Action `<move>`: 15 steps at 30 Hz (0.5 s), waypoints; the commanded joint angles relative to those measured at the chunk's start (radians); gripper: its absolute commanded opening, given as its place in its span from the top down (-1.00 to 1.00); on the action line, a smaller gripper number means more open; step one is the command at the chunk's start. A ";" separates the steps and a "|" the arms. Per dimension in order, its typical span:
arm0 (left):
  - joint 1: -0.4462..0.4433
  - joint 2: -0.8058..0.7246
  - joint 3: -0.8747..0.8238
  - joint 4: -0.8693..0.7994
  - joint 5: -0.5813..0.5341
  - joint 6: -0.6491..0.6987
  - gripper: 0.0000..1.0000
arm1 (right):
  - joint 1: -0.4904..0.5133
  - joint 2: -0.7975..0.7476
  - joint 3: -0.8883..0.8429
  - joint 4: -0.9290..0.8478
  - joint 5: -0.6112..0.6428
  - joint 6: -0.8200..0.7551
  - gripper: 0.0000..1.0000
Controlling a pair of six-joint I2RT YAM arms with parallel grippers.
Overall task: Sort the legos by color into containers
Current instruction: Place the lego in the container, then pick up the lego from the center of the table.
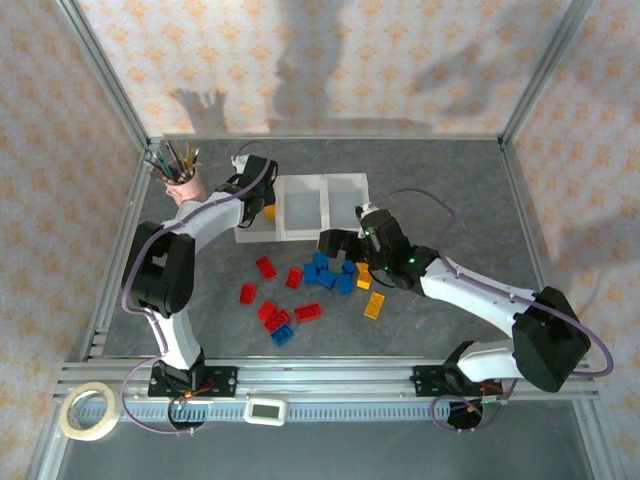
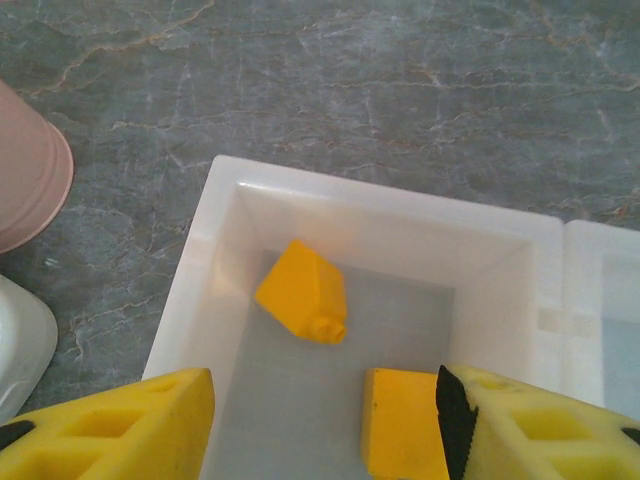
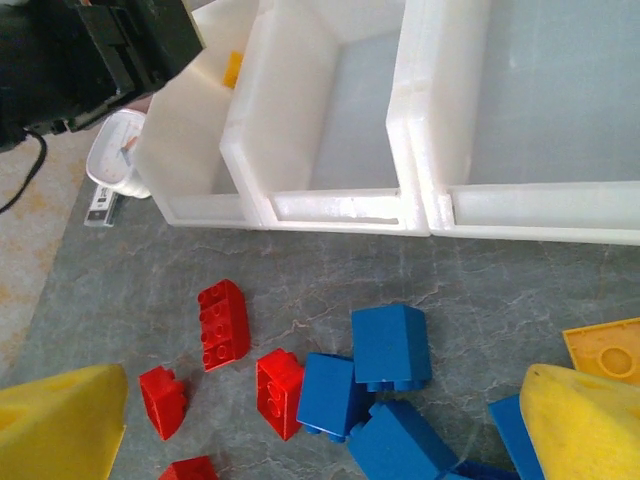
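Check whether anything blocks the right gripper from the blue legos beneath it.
Nothing visible does: the open right gripper hangs over the blue legos with only air between, and the red legos lie beside them.

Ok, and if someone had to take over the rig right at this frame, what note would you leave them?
Left gripper: open above the left bin, holding nothing.
Right gripper: open, high over the blue bricks, holding nothing.
Done: two yellow bricks lie in the left bin.
Middle bin and right bin: no bricks seen inside.
Left to do: the blue bricks, the red bricks and at least one yellow-orange brick lie unsorted on the table. Blue and red each need a bin of their own.
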 commanded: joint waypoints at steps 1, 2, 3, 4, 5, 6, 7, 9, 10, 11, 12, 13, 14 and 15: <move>0.005 -0.068 0.017 -0.028 0.064 0.001 -0.28 | 0.003 -0.042 0.020 -0.054 0.061 -0.020 -1.00; 0.001 -0.091 0.005 -0.025 0.092 -0.002 -0.28 | 0.001 -0.058 0.014 -0.063 0.066 -0.018 -1.00; -0.005 -0.115 -0.009 -0.020 0.117 -0.006 -0.29 | -0.001 -0.071 0.006 -0.074 0.071 -0.016 -1.00; -0.013 -0.137 -0.023 -0.019 0.139 -0.007 -0.29 | -0.003 -0.084 0.000 -0.085 0.077 -0.014 -1.00; -0.028 -0.164 -0.040 -0.017 0.152 -0.009 -0.29 | -0.007 -0.097 -0.008 -0.103 0.085 -0.010 -1.00; -0.046 -0.189 -0.058 -0.016 0.157 -0.012 -0.30 | -0.012 -0.112 -0.017 -0.121 0.095 -0.007 -1.00; -0.063 -0.212 -0.074 -0.019 0.155 -0.014 -0.30 | -0.015 -0.122 -0.025 -0.135 0.099 -0.003 -1.00; -0.109 -0.263 -0.117 -0.019 0.158 -0.031 -0.30 | -0.028 -0.163 -0.049 -0.162 0.107 0.007 -1.00; -0.128 -0.285 -0.139 -0.016 0.164 -0.041 -0.30 | -0.034 -0.181 -0.061 -0.173 0.107 0.012 -1.00; -0.155 -0.309 -0.163 -0.013 0.172 -0.053 -0.30 | -0.041 -0.201 -0.074 -0.187 0.110 0.019 -1.00; -0.182 -0.333 -0.185 -0.011 0.180 -0.065 -0.30 | -0.048 -0.222 -0.088 -0.201 0.114 0.028 -1.00; -0.203 -0.352 -0.202 -0.010 0.190 -0.070 -0.31 | -0.055 -0.241 -0.099 -0.216 0.120 0.040 -1.00; -0.226 -0.375 -0.217 -0.020 0.198 -0.077 -0.31 | -0.062 -0.263 -0.109 -0.237 0.123 0.053 -1.00; -0.249 -0.396 -0.230 -0.035 0.193 -0.092 -0.31 | -0.068 -0.284 -0.117 -0.259 0.124 0.063 -1.00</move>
